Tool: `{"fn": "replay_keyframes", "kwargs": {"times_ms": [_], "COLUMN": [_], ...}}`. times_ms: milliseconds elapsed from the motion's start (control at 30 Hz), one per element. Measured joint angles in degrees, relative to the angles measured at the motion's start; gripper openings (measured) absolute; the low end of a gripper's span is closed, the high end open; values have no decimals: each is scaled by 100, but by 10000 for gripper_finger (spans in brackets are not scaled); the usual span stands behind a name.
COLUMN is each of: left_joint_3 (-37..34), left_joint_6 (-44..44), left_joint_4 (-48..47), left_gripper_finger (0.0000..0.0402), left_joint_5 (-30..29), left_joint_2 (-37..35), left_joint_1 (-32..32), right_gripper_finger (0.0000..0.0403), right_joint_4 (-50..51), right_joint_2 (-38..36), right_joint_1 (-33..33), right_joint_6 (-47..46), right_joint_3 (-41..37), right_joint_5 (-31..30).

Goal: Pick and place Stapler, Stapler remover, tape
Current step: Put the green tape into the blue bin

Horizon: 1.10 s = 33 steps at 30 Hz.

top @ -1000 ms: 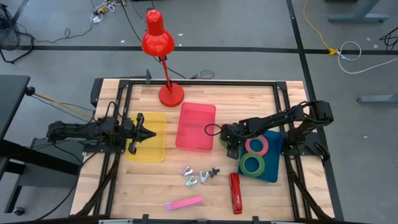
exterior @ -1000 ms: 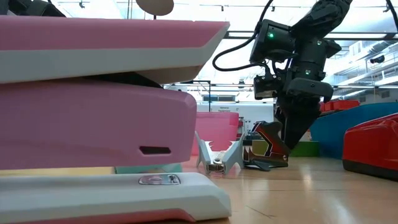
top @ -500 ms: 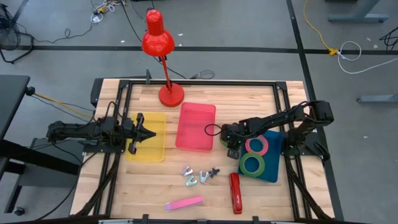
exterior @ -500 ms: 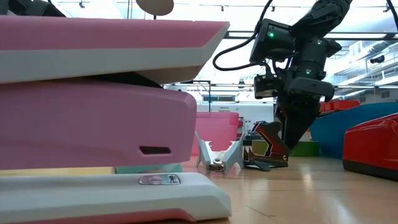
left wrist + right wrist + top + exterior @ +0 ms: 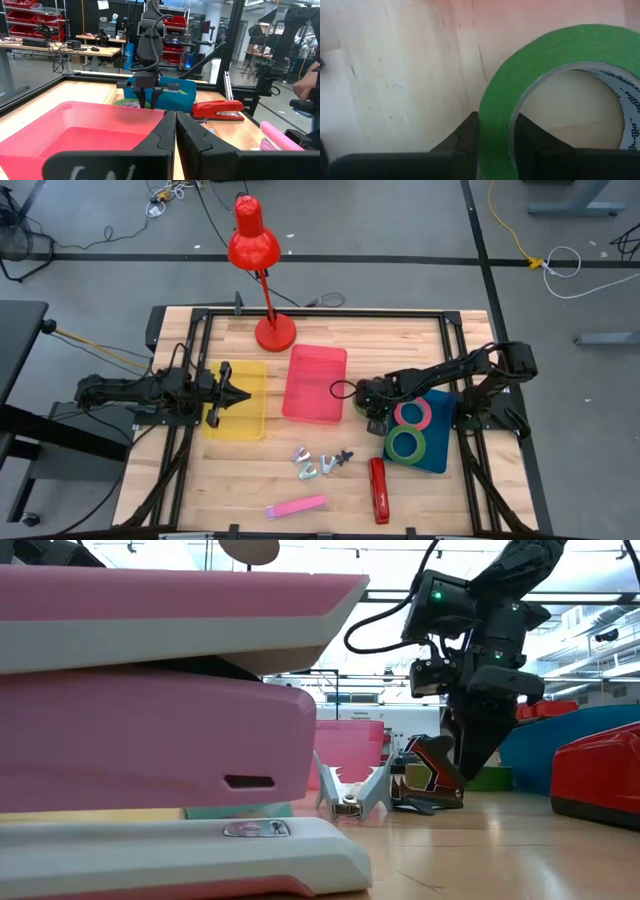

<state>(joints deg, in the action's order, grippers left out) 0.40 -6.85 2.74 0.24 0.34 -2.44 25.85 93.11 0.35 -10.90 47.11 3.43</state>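
Note:
My right gripper (image 5: 366, 408) points down between the pink tray (image 5: 315, 383) and the blue tray (image 5: 440, 450), shut on a green tape roll (image 5: 555, 55) that shows as a green edge in the high view (image 5: 357, 409). A pinkish-red roll (image 5: 412, 414) and a second green roll (image 5: 405, 444) lie flat in the blue tray. A red stapler (image 5: 377, 490), a pink stapler (image 5: 297, 506) and several staple removers (image 5: 318, 464) lie on the table's near half. My left gripper (image 5: 238, 393) is shut and empty over the yellow tray (image 5: 235, 420). My right gripper has the green roll's ring wall (image 5: 495, 115) between its two fingers, one finger (image 5: 527, 137) inside the open centre and one (image 5: 465, 135) outside. The fingers come from above, pointing down. The roll lies flat, with the wooden table showing through its centre; whether it is lifted I cannot tell.
A red desk lamp (image 5: 262, 275) stands at the table's far edge, its base behind the pink tray. The pink stapler fills the low view's left (image 5: 150, 710). A black frame rail runs around the table (image 5: 320, 313). A person's hand shows beyond the table (image 5: 302, 90).

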Motion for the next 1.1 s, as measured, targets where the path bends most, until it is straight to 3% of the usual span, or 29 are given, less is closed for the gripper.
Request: {"fn": "replay_keyframes", "kwargs": {"times_ms": [367,833,1100], "left_joint_3": [-2,0,0], "left_joint_6": [0,0,0], "left_joint_4": [1,0,0], "left_gripper_finger": [18,18,18], "left_joint_5": [1,1,-1], "left_joint_2": [1,2,2], "left_joint_1": [0,0,0], "right_gripper_finger": [82,82,82], "right_joint_4": [224,826,1505], "right_joint_2": [-859,-2173,-2792], "right_joint_1": [-1,-1,36], "right_joint_6": [239,424,855], "right_joint_3": [-4,-4,-4], "right_joint_5": [-435,-388,499]}}
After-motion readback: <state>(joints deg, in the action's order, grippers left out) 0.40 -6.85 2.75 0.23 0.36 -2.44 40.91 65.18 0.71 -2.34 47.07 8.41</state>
